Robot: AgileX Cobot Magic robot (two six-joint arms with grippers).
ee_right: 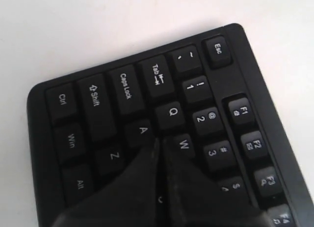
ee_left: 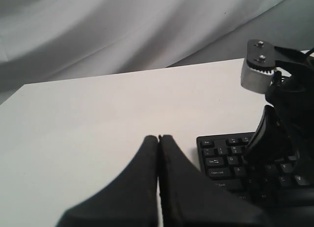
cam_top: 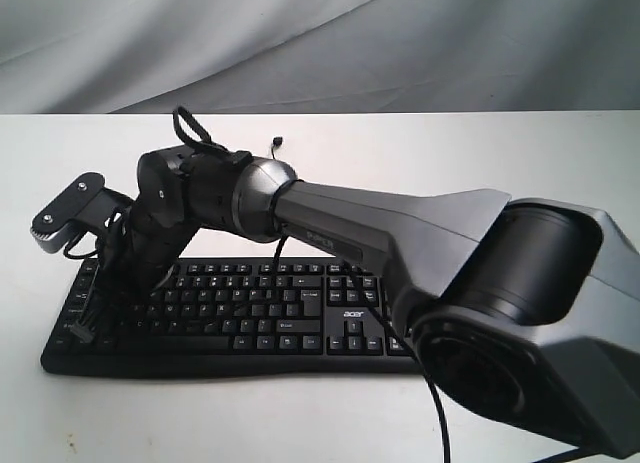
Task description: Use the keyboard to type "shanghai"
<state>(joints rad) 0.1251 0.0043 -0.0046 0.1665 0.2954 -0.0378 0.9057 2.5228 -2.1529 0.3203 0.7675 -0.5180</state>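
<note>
The black keyboard (cam_top: 262,315) lies on the white table (cam_top: 420,153), its "acer" logo near the number pad. My right arm reaches across it to its left end. There my right gripper (ee_right: 160,139) is shut, its tips low over the keys where A, Q and W meet. Whether they touch a key I cannot tell. My left gripper (ee_left: 158,138) is also shut and empty. It is held up nearly level, well away from the Esc corner of the keyboard (ee_left: 222,154). The right arm's fingers (ee_left: 259,135) show there above the left keys.
The right arm's wide grey link (cam_top: 400,223) and big joint (cam_top: 540,283) cover the number pad side of the keyboard. A thin black cable (cam_top: 438,403) hangs down in front. Grey cloth (cam_top: 320,43) backs the table.
</note>
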